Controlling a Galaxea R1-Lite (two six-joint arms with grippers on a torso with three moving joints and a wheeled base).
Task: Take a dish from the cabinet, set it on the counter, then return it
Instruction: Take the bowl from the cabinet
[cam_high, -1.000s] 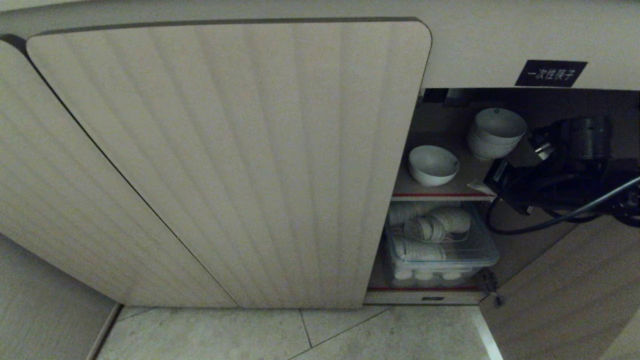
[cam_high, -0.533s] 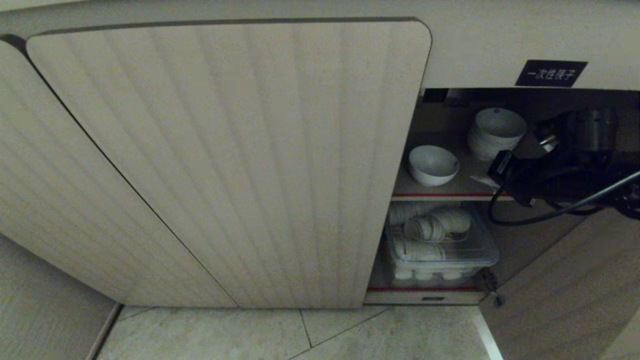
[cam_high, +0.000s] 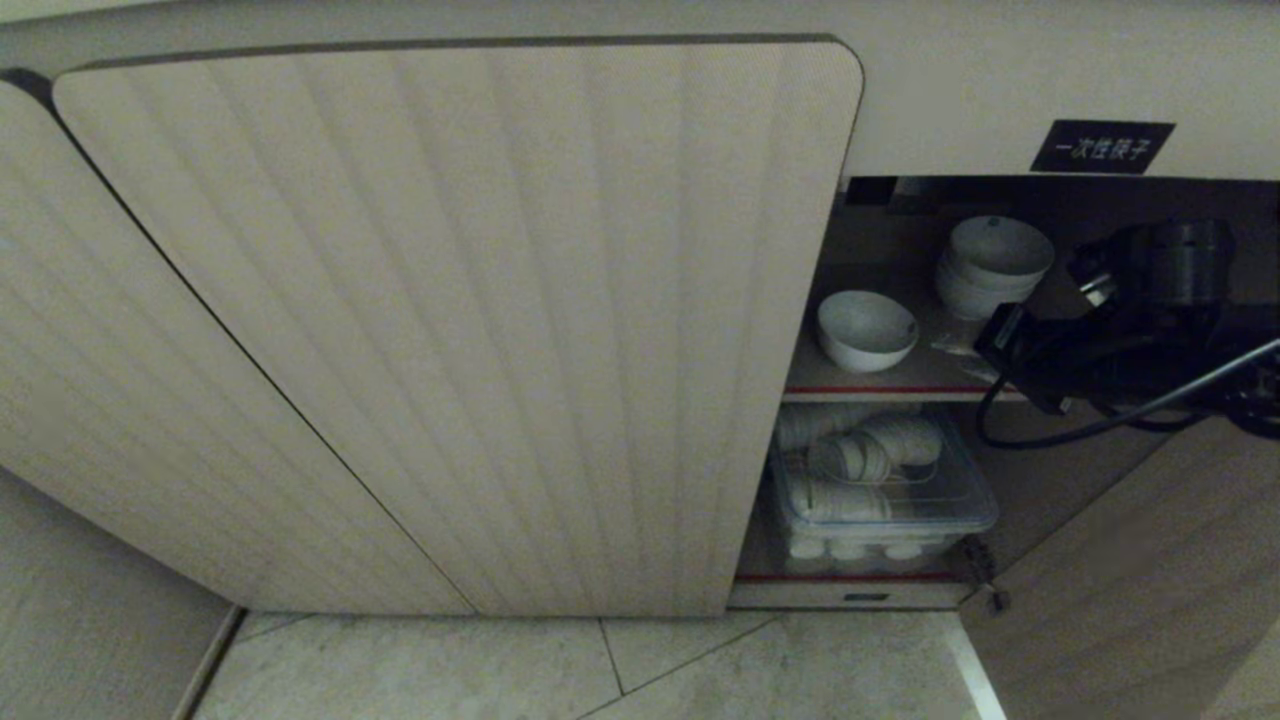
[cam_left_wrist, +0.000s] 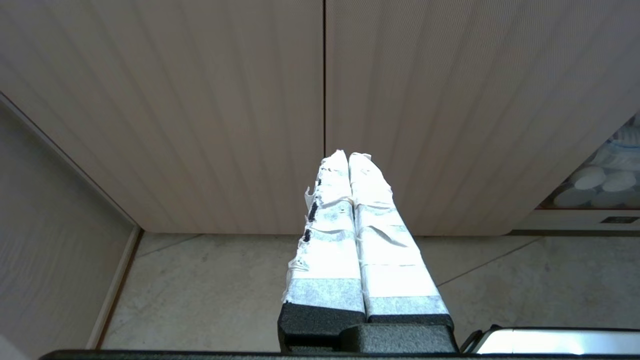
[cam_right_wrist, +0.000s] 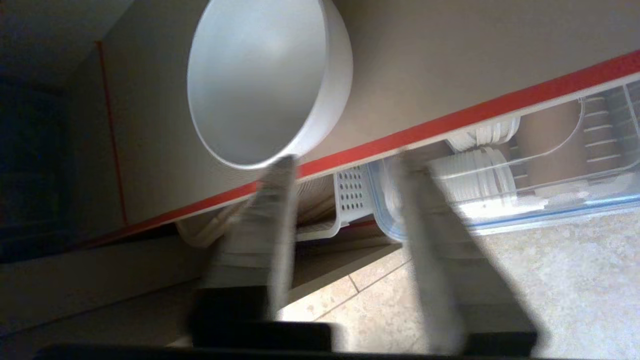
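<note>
Low beige ribbed-door cabinet (cam_high: 460, 320) stands open above pale floor tiles (cam_high: 700, 665). Round white bowl (cam_high: 866, 329) sits on its red-edged upper shelf (cam_high: 880, 390); right hand (cam_right_wrist: 345, 170), fingers parted, empty, just beside it. Left hand (cam_left_wrist: 348, 157) closed, empty.

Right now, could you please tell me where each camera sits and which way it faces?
Head view: on the head, looking down at the cabinet, its bowl on the upper shelf; the right arm shows.
Left wrist view: behind the left end effector, shut, facing closed doors and floor.
Right wrist view: behind the right end effector, fingers apart, facing the bowl above the clear box.
Shared: head and right wrist views both show the bowl, red-edged shelf and clear box.
</note>
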